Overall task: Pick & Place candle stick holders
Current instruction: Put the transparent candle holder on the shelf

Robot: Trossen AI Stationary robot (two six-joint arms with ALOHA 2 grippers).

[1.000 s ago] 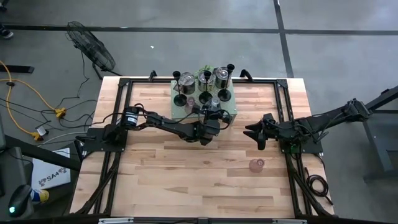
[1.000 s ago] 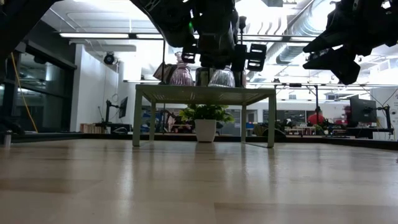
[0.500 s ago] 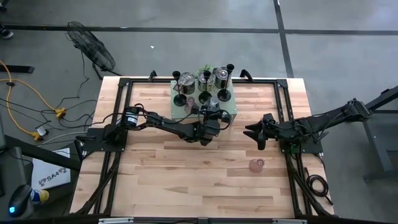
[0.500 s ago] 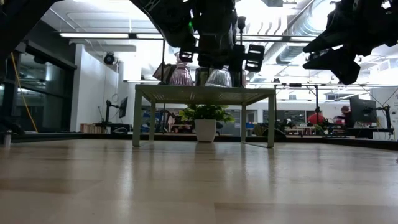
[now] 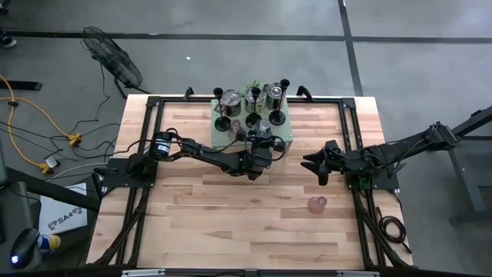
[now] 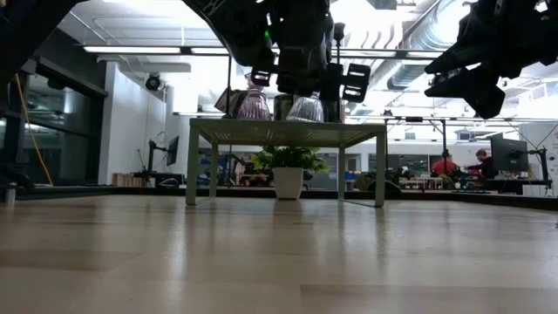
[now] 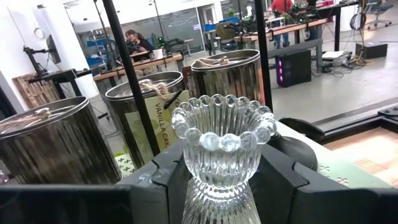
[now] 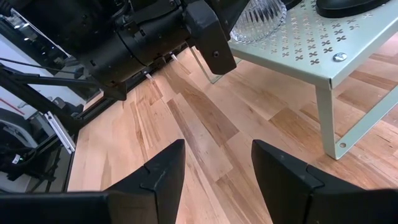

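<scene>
So the pale green perforated rack point(image 5: 283, 137) is set at the far middle of the wooden worktop point(image 5: 200, 215), and most of the candle stick holders are parked on it. Three shiny silver cups point(image 7: 233, 78) are lined up along the back of the rack, and in the left wrist view bits of twine or wick can be seen lying on their tops; one carries a label reading "VANILLA". Thin black stems point(image 7: 127, 62) of the slim black holders rise between and in front of them, with black round bases point(image 5: 222, 124) seen from above. The clear glass holder point(image 7: 221, 140), ribbed with a beaded rim, is framed right between the left gripper point(image 5: 264, 141)'s jaws at the rack's near edge; the jaws are closed up against its sides, so it looks gripped, and its cup is empty as far as can be seen. In the low view a pink glass holder point(image 6: 254, 105) is seen on the rack just beside the clear one. Another small pink holder point(image 5: 316, 204) is left alone on the bare worktop, well apart from the rack, near the right arm. The right gripper point(image 5: 314, 165) is held above the worktop to the right of the rack, jaws spread open with nothing between them. A potted plant point(image 6: 288, 170) is visible under the rack.
</scene>
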